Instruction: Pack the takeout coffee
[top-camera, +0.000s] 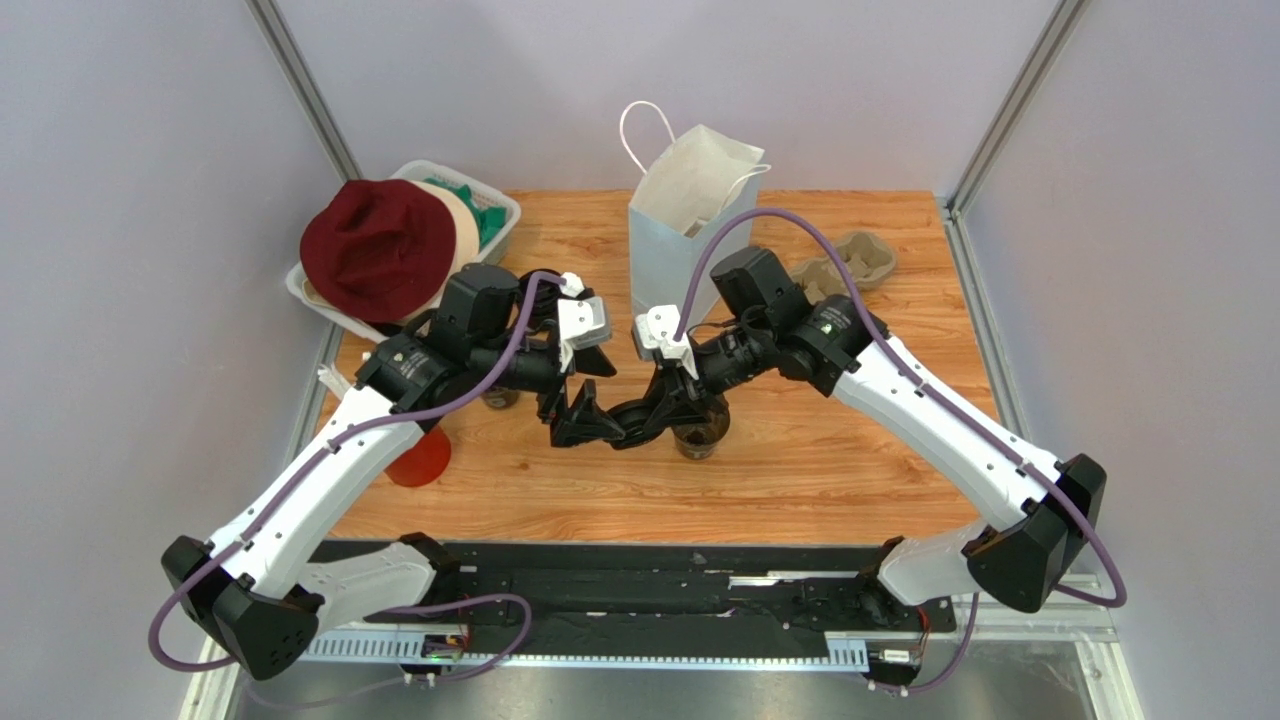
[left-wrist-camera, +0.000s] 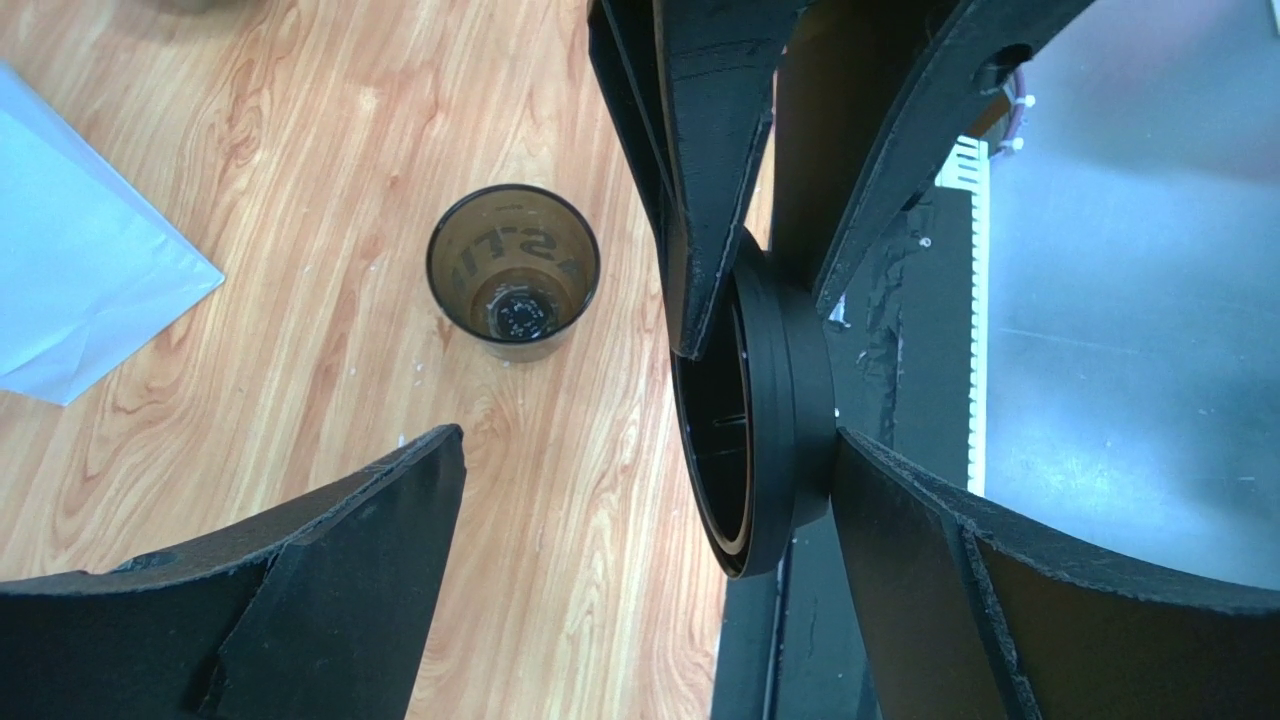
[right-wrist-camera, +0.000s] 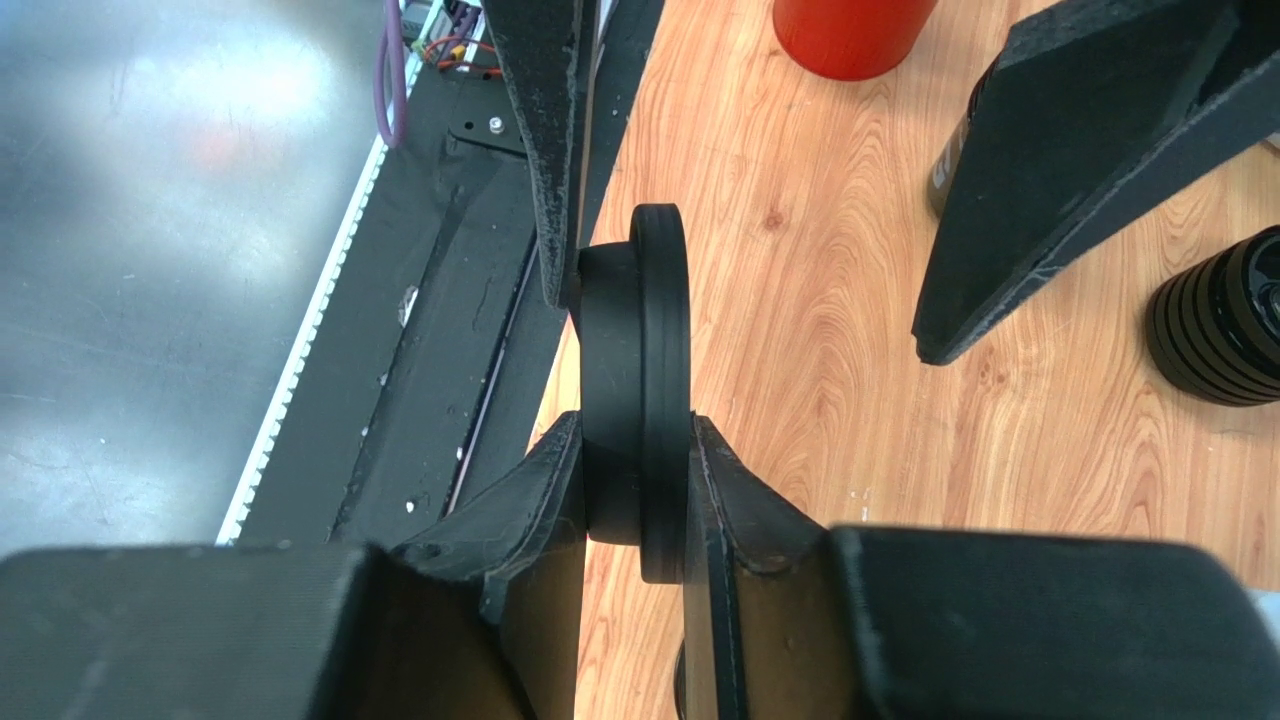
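Observation:
The takeout coffee cup (left-wrist-camera: 514, 273), small, dark and lidless, stands upright on the wooden table; from above it (top-camera: 700, 437) is partly hidden under the right gripper. My right gripper (right-wrist-camera: 637, 444) is shut on a black round lid (right-wrist-camera: 649, 323), held on edge above the table's near edge. My left gripper (left-wrist-camera: 646, 450) is open, its fingers straddling that lid (left-wrist-camera: 759, 435); one finger (left-wrist-camera: 962, 570) is at the lid's back, the other (left-wrist-camera: 316, 585) stands well apart. In the top view the two grippers (top-camera: 583, 416) (top-camera: 649, 420) meet at mid-table.
A pale-blue paper bag (top-camera: 684, 225) stands open at the back. A grey pulp tray (top-camera: 846, 267) lies to its right. A red cup (top-camera: 421, 458) sits under the left arm, near a stack of black lids (right-wrist-camera: 1225, 323). A maroon hat (top-camera: 379, 248) covers a white bin (top-camera: 496, 218).

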